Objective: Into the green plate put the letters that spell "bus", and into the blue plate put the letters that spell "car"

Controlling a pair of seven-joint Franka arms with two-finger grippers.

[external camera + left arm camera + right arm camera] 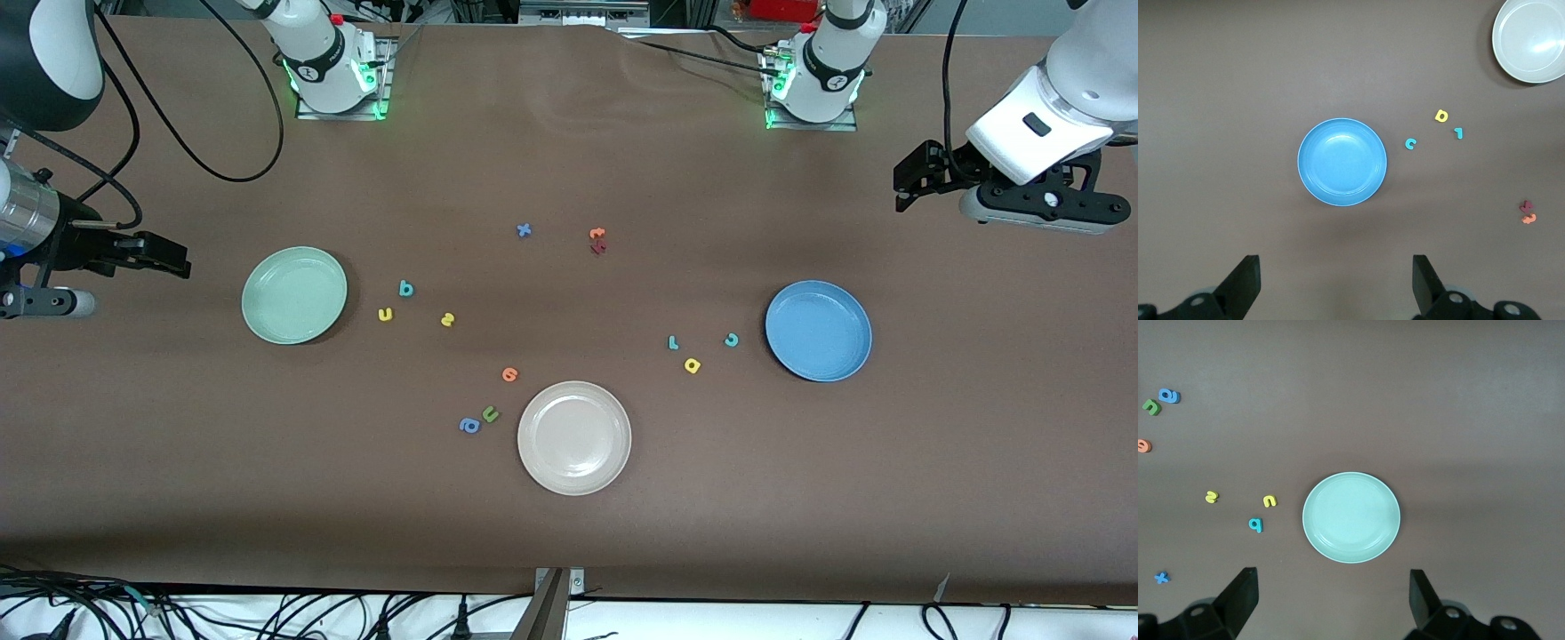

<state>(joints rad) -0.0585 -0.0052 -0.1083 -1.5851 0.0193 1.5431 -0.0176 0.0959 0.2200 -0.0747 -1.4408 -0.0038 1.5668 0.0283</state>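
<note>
In the front view you see the left gripper up in the air past the blue plate, at the left arm's end of the table, with its fingers spread and holding nothing. The right gripper hangs at the right arm's end, beside the green plate, also spread and empty. Both plates have nothing in them. The teal "b", yellow "u" and yellow "s" lie on the table near the green plate. The teal "r", yellow "a" and teal "c" lie near the blue plate. The beige plate is nearest to the camera, with the green "u", blue "a" and orange letter close to it. The blue "x" lies farther from the camera.

In the left wrist view you find the two fingers wide apart, the blue plate between and above them in the picture, and "c", "a", "r" just beside the plate.

In the right wrist view the fingers are wide apart too, with the green plate in the middle and "u", "b", "s" beside it.
</note>
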